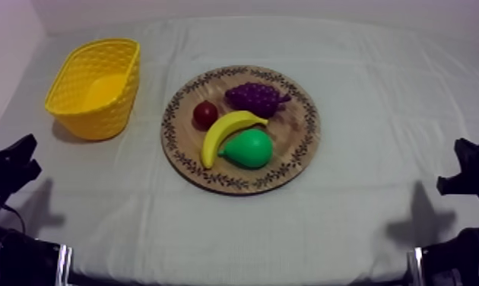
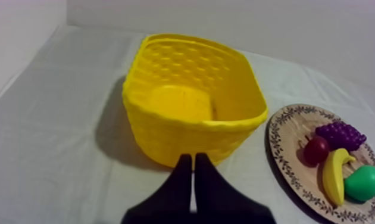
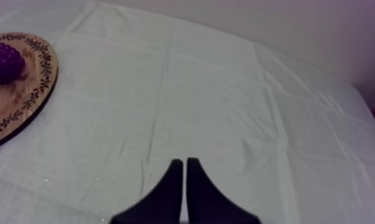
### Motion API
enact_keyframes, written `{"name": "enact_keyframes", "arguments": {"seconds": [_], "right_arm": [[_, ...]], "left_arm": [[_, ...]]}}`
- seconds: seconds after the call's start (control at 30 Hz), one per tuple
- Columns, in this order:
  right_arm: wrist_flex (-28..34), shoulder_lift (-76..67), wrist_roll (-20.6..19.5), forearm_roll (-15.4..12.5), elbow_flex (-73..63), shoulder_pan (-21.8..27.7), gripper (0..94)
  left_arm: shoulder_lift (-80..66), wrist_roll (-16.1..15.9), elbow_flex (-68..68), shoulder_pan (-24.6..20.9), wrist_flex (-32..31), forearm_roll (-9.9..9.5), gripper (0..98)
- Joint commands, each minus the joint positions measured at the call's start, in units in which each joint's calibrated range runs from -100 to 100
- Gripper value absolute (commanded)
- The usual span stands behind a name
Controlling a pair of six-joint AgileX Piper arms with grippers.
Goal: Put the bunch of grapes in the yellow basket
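Purple bunch of grapes (image 1: 255, 97) sits at the wooden board's (image 1: 309, 125) far edge, banana (image 1: 226, 131) and small red fruit (image 1: 205, 114) just beside. Yellow basket (image 1: 98, 122) sits near the table's far-left corner. My left gripper (image 2: 193, 157) and right gripper (image 3: 184, 161) are both clenched on nothing. Risk as I see it: fingers catch the banana too, or the grapes clip the basket rim.

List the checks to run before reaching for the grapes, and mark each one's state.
1. Bunch of grapes lies on the wooden board, at its far side: ok.
2. Grapes free of the banana: its tip lies close, contact cannot tell.
3. Small red fruit apart from the grapes: ok.
4. Yellow basket upright, mouth up, beside the board: ok.
5. Left gripper open for a grasp: not ok, shut, facing the basket.
6. Right gripper open: not ok, shut, over cloth.
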Motion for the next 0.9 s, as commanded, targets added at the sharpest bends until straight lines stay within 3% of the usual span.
{"name": "enact_keyframes", "arguments": {"seconds": [0.0, 0.23, 0.37, 0.43, 0.6, 0.87], "right_arm": [[0.00, -0.02, -0.01, 0.00, 0.04, 0.02, 0.2], [0.00, -0.02, -0.02, 0.00, 0.04, 0.02, 0.2], [0.00, -0.02, -0.01, 0.00, 0.04, 0.02, 0.2], [0.00, -0.02, -0.01, 0.00, 0.04, 0.02, 0.2], [0.00, -0.02, -0.01, 0.00, 0.04, 0.02, 0.2], [0.00, -0.02, -0.01, 0.00, 0.04, 0.02, 0.2]], "left_arm": [[0.05, -0.65, 0.28, -0.14, -1.21, 0.76, 0.0], [12.64, -11.46, -8.07, -1.43, -9.33, 9.72, 0.0], [25.50, -16.16, -20.05, -0.61, -9.94, 11.23, 0.0], [31.50, -16.64, -25.97, 0.59, -10.02, 10.26, 0.0], [42.81, -13.94, -38.75, 3.96, -7.50, 4.77, 0.0], [55.94, -13.33, -51.12, 7.72, -0.54, 1.90, 0.0]]}}
